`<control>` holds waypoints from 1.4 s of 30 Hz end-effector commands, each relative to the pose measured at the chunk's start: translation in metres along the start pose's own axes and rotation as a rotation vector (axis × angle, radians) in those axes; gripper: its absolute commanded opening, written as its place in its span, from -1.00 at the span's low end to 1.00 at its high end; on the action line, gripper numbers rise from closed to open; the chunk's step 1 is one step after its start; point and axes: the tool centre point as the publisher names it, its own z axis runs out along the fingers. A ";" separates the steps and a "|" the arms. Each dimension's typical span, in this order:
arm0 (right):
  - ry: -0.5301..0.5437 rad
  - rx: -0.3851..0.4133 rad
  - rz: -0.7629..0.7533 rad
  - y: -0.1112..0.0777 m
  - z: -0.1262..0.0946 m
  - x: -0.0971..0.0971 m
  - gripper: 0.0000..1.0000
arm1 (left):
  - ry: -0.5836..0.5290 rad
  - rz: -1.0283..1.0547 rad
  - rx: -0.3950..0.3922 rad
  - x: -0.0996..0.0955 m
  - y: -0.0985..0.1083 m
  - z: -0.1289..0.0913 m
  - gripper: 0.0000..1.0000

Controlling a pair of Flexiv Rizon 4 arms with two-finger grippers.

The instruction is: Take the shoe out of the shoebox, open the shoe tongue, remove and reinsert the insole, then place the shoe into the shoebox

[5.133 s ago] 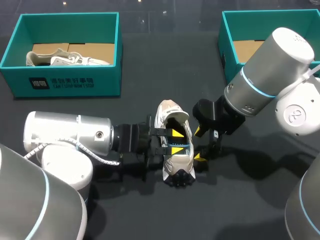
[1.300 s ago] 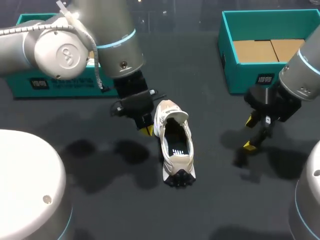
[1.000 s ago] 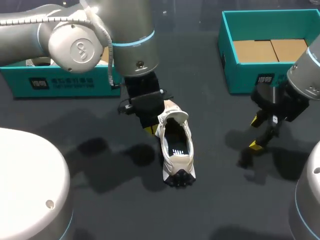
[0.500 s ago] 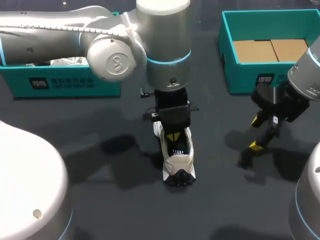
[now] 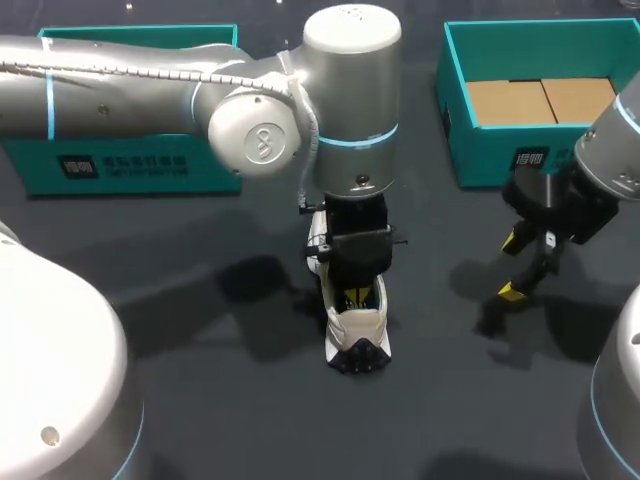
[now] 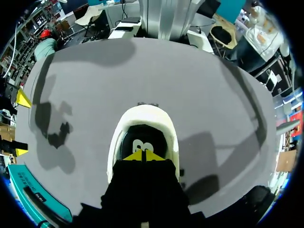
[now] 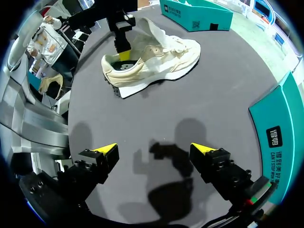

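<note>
The dark table (image 5: 200, 400) is carrying three items. The pale shoe (image 5: 356, 328) is standing upright on its sole directly under the left gripper (image 5: 355, 296), with its dark heel projecting out past the fingers. The same shoe is lying ahead of the right gripper (image 7: 154, 148), well apart from it. The left shoebox (image 5: 140, 170), teal, is sitting well apart from the left gripper, on the side away from the right gripper. The right shoebox (image 5: 490, 150), also teal, is sitting near the right gripper without touching it.
</note>
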 end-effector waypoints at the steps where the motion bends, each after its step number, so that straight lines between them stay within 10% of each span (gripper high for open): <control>1: -0.002 0.001 0.000 -0.001 0.000 0.001 1.00 | -0.043 0.003 0.002 0.008 0.001 0.003 -1.00; 19: -0.002 0.001 0.000 -0.001 0.000 0.001 1.00 | -0.060 0.084 -0.037 -0.013 -0.001 0.055 -1.00; 31: -0.002 0.001 0.000 -0.001 0.000 0.001 1.00 | -0.085 0.079 -0.093 -0.002 -0.002 0.022 -1.00; 42: -0.002 0.001 0.000 -0.001 0.000 0.001 1.00 | 0.117 0.071 -0.083 -0.014 0.005 0.055 -1.00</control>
